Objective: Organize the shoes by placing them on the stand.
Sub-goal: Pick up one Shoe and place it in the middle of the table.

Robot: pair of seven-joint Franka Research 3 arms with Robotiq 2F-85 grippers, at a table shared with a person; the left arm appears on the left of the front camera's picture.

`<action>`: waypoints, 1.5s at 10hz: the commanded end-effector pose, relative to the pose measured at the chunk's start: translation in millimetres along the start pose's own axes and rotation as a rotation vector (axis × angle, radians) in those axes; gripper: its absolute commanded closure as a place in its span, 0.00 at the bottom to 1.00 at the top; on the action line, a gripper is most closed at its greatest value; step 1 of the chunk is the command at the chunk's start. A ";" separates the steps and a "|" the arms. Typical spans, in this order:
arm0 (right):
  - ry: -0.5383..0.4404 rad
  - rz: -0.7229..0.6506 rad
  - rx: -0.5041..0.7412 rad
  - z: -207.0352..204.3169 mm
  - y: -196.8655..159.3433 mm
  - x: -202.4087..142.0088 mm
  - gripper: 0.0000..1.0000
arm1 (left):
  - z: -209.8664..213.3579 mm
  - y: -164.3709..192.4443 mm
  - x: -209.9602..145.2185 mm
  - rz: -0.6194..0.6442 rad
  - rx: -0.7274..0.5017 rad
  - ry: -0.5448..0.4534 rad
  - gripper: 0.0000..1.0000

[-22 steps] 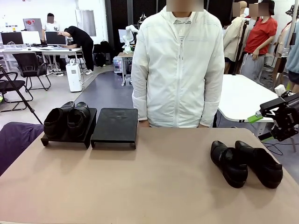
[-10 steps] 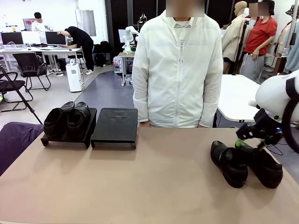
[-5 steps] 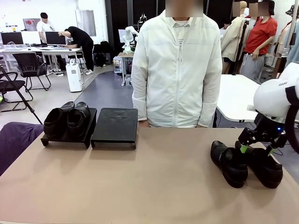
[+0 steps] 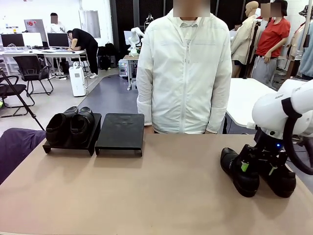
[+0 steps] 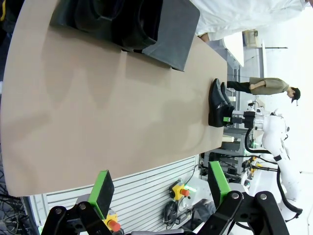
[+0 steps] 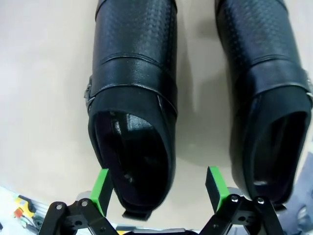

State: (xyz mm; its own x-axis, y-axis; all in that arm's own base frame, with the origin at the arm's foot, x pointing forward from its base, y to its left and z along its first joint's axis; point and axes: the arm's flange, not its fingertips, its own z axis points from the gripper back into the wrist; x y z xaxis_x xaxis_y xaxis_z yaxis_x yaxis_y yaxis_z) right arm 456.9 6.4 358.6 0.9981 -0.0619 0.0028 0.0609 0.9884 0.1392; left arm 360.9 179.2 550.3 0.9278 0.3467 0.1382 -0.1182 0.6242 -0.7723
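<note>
On stand (image 4: pixel 120 131), two shoes (image 4: pixel 82 123); on table (image 4: pixel 146 191), two.

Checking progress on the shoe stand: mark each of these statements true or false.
1. A pair of shoes sits on the stand's left tray. True.
2. The stand's right tray holds a shoe. False: it is bare.
3. The right tool is shut on a shoe. False: its fingers stand open on either side of the heel of one shoe.
4. The other pair lies on the table. True.
5. The left tool holds a shoe. False: it is open and holds nothing.
</note>
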 end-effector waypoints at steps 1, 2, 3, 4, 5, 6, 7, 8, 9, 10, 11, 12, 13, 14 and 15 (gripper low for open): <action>0.025 -0.043 0.022 -10.3 6.6 14.5 0.00 | 0.8 0.8 -2.2 0.001 0.004 0.006 0.00; 0.029 -0.071 0.031 -17.5 5.5 17.6 0.00 | 0.8 0.8 -2.2 0.001 0.004 0.006 0.00; 0.028 -0.079 0.052 -17.9 4.1 19.4 0.00 | 0.8 0.8 -2.2 0.001 0.004 0.006 0.00; 0.016 -0.087 0.080 -17.2 5.7 18.7 0.00 | 0.8 0.8 -2.2 0.001 0.004 0.006 0.00; 0.016 -0.086 0.084 -16.2 4.5 18.0 0.58 | 0.8 0.8 -2.2 0.001 0.004 0.006 0.00; 0.025 -0.098 0.095 -16.5 2.0 18.9 1.00 | 0.8 0.8 -2.2 0.001 0.004 0.006 0.00; 0.028 -0.118 0.111 -16.2 -0.2 20.1 1.00 | 0.8 0.8 -2.2 0.001 0.004 0.006 0.00; 0.016 -0.122 0.132 -14.2 -2.0 20.4 1.00 | 0.8 0.8 -2.2 0.001 0.004 0.006 0.00; 0.009 -0.131 0.140 -13.0 -3.6 21.4 1.00 | 0.8 0.8 -2.2 0.001 0.004 0.006 0.00; 0.009 -0.148 0.165 -12.5 -6.9 23.7 1.00 | 0.8 0.8 -2.2 0.001 0.004 0.006 0.00; 0.012 -0.145 0.179 -13.8 -9.0 24.8 1.00 | 0.8 0.8 -2.2 0.001 0.004 0.006 0.00; 0.022 -0.138 0.186 -15.3 -9.9 23.9 1.00 | 0.8 0.8 -2.2 0.001 0.004 0.006 0.00; 0.027 -0.140 0.190 -16.3 -11.6 23.5 1.00 | 0.8 0.8 -2.2 0.001 0.004 0.006 0.00; 0.024 -0.137 0.195 -16.1 -12.7 22.7 1.00 | 0.8 0.8 -2.2 0.001 0.004 0.006 0.00; 0.020 -0.140 0.198 -15.3 -13.4 22.8 1.00 | 0.8 0.8 -2.2 0.001 0.004 0.006 0.00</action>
State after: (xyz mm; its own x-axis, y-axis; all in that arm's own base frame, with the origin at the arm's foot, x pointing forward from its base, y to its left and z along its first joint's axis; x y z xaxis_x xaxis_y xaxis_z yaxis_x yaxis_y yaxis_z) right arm 475.1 -3.0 341.3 0.9764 -0.2093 -0.0538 0.2159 0.9346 0.2828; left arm 360.9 179.2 550.3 0.9278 0.3466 0.1381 -0.1182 0.6241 -0.7723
